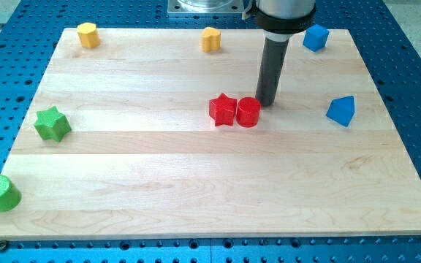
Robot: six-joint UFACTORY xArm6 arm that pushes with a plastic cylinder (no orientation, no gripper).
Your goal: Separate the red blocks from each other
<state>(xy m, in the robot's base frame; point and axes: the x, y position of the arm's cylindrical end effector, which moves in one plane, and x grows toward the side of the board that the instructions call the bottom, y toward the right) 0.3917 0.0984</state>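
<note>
A red star block (223, 109) and a red cylinder (248, 112) sit side by side near the board's middle, touching or nearly touching. The star is on the view's left, the cylinder on the right. My tip (267, 104) rests on the board just to the upper right of the red cylinder, very close to it or touching it. The dark rod rises from there to the view's top.
A yellow block (87, 34) and another yellow block (210, 39) lie along the top edge. A blue block (315, 37) is at top right, a blue triangle (341, 111) at right. A green star (52, 123) and green cylinder (0, 193) are at left.
</note>
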